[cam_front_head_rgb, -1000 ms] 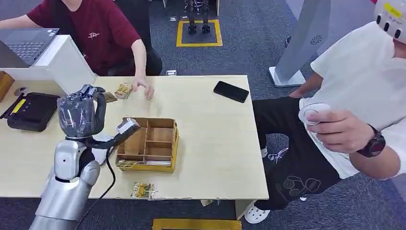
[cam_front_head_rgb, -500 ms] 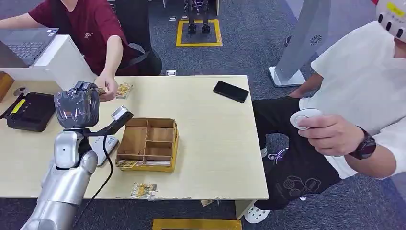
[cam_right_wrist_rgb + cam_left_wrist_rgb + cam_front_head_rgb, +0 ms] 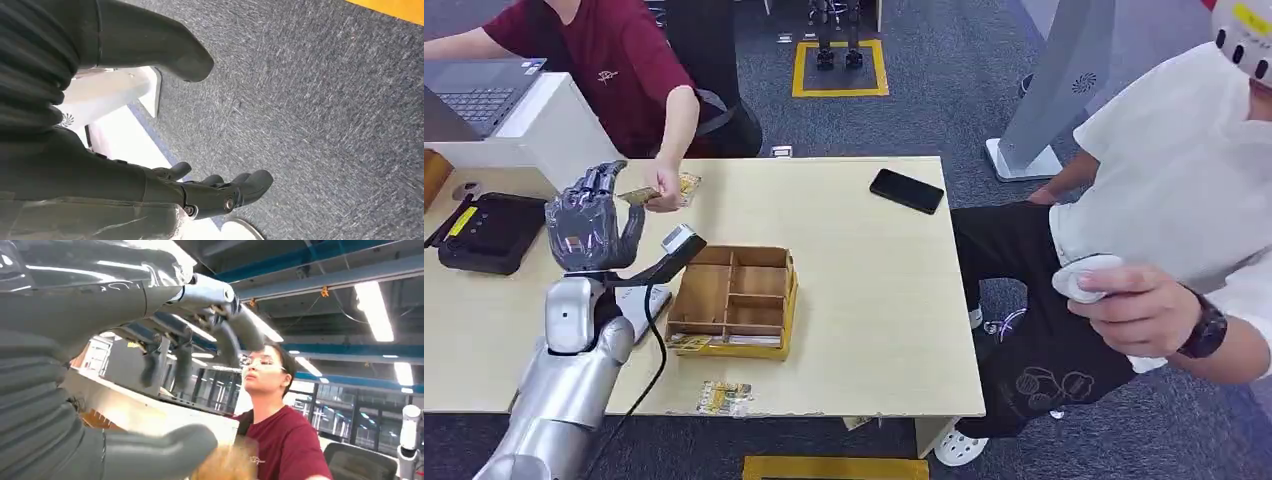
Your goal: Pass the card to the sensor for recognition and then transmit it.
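My left hand is raised above the table's left side with its fingers spread and nothing gripped. Just beside its fingertips, a person in a red shirt pinches the yellowish card. From the left wrist the card is a blurred golden patch near the thumb. The sensor is likely the white device lying on the table by my left forearm. My right hand hangs over the grey carpet, fingers apart and holding nothing.
A wooden divided box stands right of the white device. A card pack lies near the table's front edge, another by the person's hand. A black phone, a black device. A person in white sits at the right.
My left hand's curled fingers have spread apart. The red-shirted person's hand came from the table to my fingertips and now pinches the card. The person in white lowered a white object.
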